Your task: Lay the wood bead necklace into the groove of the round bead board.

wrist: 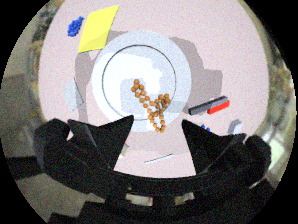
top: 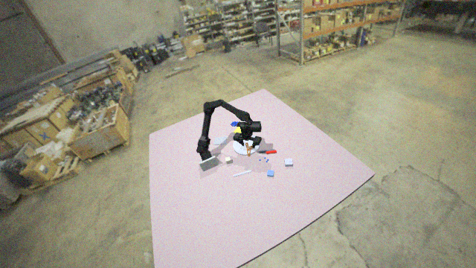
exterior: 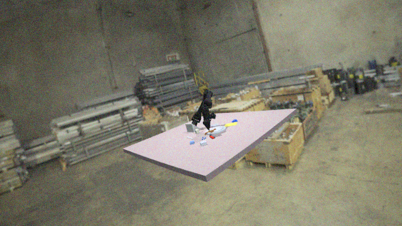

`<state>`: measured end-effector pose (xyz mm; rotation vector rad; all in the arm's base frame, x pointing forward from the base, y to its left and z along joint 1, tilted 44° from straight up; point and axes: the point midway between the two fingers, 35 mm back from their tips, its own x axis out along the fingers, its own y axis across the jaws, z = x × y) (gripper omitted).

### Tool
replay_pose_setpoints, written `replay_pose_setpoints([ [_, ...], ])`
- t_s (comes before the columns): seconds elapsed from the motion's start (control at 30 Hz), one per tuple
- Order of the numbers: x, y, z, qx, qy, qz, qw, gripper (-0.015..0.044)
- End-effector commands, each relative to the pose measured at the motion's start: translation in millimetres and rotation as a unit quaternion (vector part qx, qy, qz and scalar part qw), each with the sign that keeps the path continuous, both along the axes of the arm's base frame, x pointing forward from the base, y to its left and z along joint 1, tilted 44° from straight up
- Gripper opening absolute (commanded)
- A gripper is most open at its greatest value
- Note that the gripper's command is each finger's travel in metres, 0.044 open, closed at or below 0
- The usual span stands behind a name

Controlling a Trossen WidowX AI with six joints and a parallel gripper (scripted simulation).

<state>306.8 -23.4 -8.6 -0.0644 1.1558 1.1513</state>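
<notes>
The wood bead necklace lies bunched in a crumpled heap, partly across the round bead board. In the wrist view a loose strand reaches inside the ring groove, and the lower end loops over the groove and the board's near rim. Most of the groove shows as a dark ring without beads. My gripper is open and empty above the board's near edge, with the lower beads showing between its fingertips in the wrist view.
A yellow sheet and a blue cluster lie beyond the board. A red bar and a dark bar lie beside it. Nearer are a blue block, a pale block and a white stick.
</notes>
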Motion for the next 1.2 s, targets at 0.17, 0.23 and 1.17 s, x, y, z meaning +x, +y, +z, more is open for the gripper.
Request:
replay_pose_setpoints([
  [0.17, -2.9, 11.4, -10.9, 0.004, 0.005, -0.001, 1.0, 0.038],
  [0.23, -3.4, 13.7, -13.3, 0.005, 0.005, -0.001, 1.0, 0.038],
  [1.17, -3.5, 15.5, -15.6, 0.003, 0.004, 0.002, 1.0, 0.0],
])
